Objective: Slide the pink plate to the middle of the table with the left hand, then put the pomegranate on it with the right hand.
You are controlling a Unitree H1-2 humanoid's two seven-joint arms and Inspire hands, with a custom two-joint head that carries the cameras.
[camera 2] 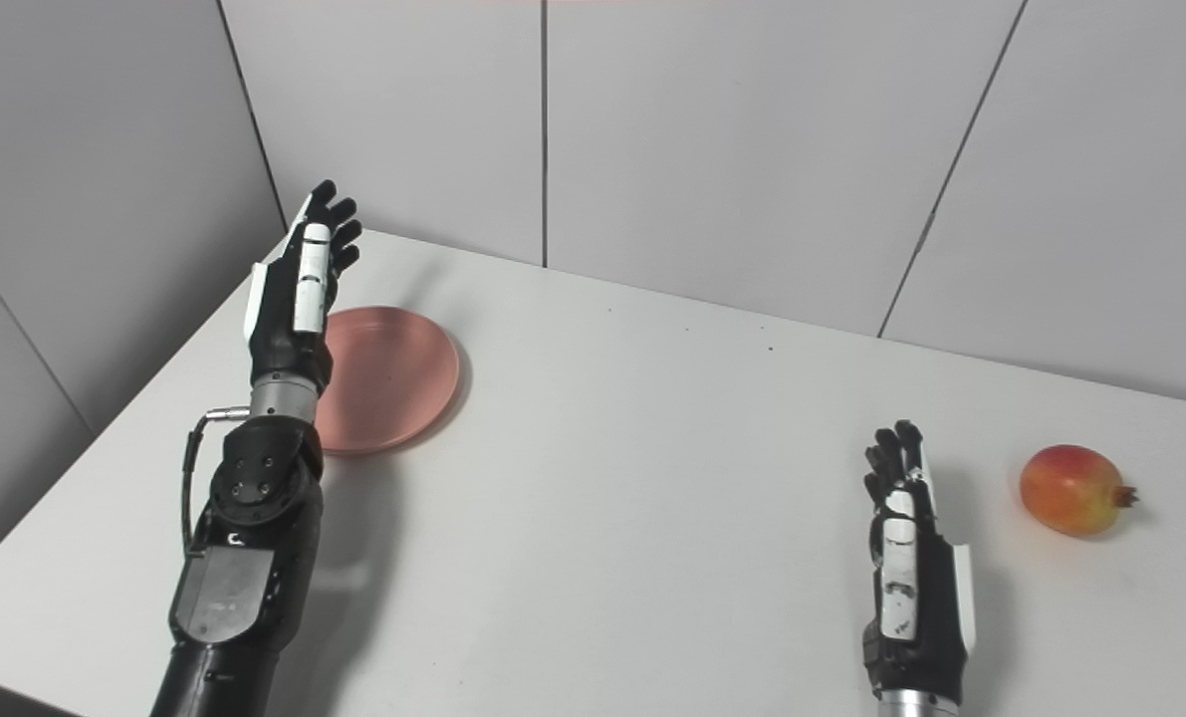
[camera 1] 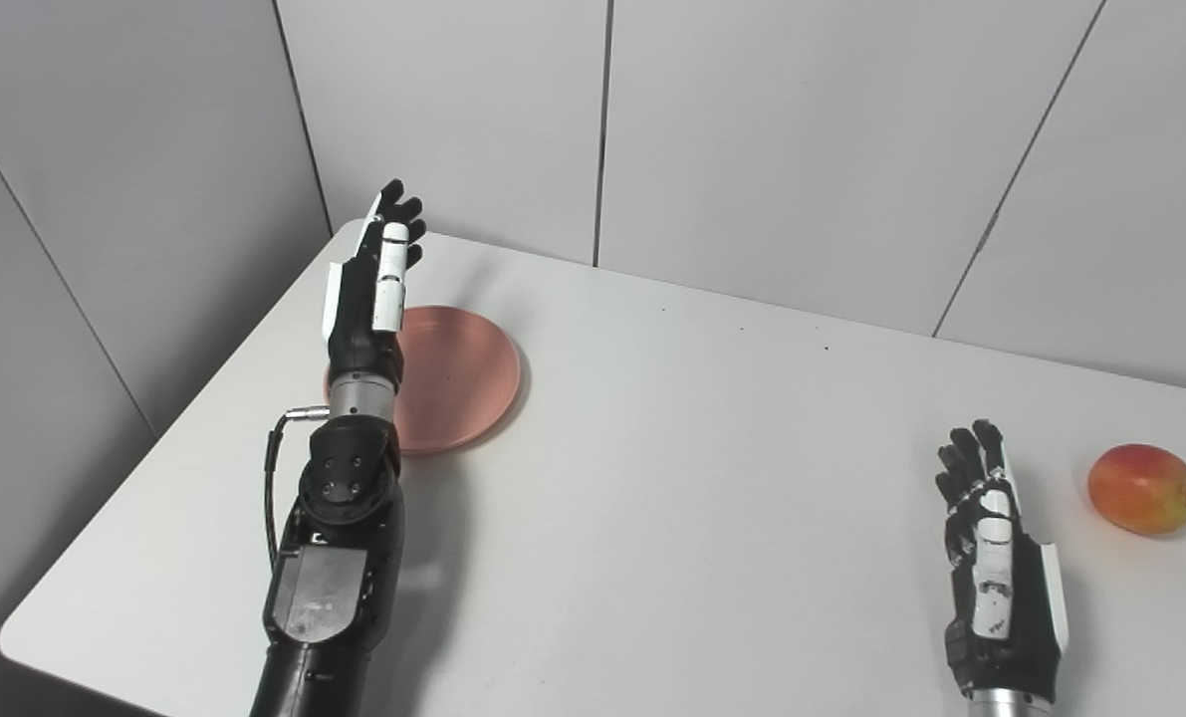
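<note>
— Nearest us, low on the right, what is the right hand (camera 1: 999, 563) doing?

— Waiting, I judge. It rests low by the table (camera 1: 672, 518) with its fingers loosely apart and nothing in them. It has no job until the plate is in place, so it sits just short of its target.

— And its target?

— That is the pomegranate (camera 1: 1146, 489), lying on its side near the right edge, a little beyond the hand and to its right, not touching it. Its crown points away toward the table's edge.

— On the other side, why is the long dark forearm stretched so far out?

— To reach the far left corner. The left hand (camera 2: 299, 289) is extended with fingers straight and spread, empty, edge-on over the left rim of the pink plate (camera 2: 393, 373). Whether it touches the rim I cannot tell; the wrist hides that part.

— So the plate has not been slid?

— It lies flat, well left of the middle, so the first step looks undone. A flat, unclenched hand on the plate's outer side suits a sideways push toward the centre.

— Risk?

— A shallow dish could slip under the fingers or spin instead of travelling straight.
</note>
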